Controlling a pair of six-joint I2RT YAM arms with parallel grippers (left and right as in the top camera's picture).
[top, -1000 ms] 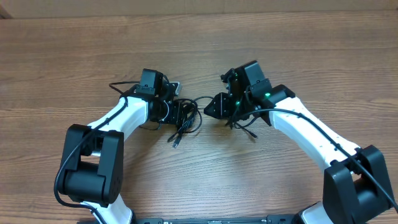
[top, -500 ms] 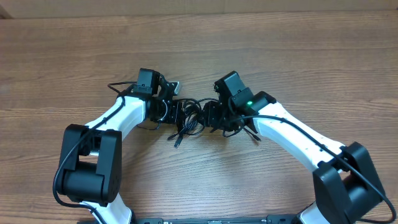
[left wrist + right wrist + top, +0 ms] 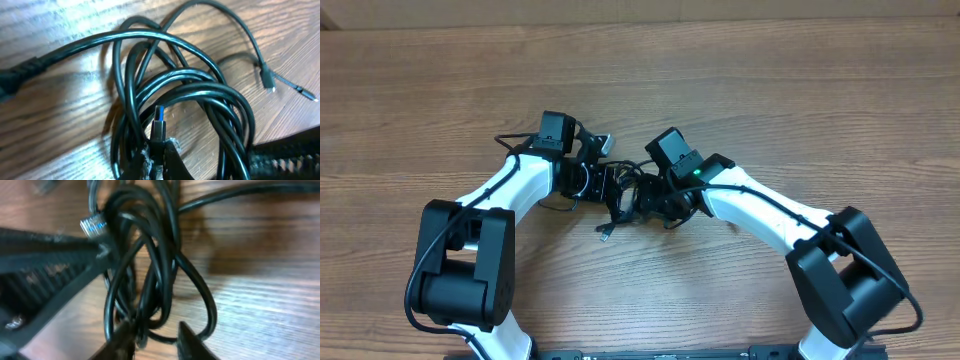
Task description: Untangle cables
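Note:
The cables are a knot of thin black cords between my two grippers at the table's middle. My left gripper reaches in from the left. In the left wrist view my left gripper is shut on a black plug with a blue insert, and the coiled cables lie beyond it. My right gripper presses in from the right. In the right wrist view my right gripper has its jaws apart, with strands of the cables in the gap, bunched against its left finger.
A loose plug end trails toward the front of the wooden table. Two small plug tips lie to the right of the coil. The left gripper's dark finger fills the left side of the right wrist view.
My right arm has swung left into the cable bundle, and its jaws have narrowed. My left gripper has closed on the plug and stayed in place.

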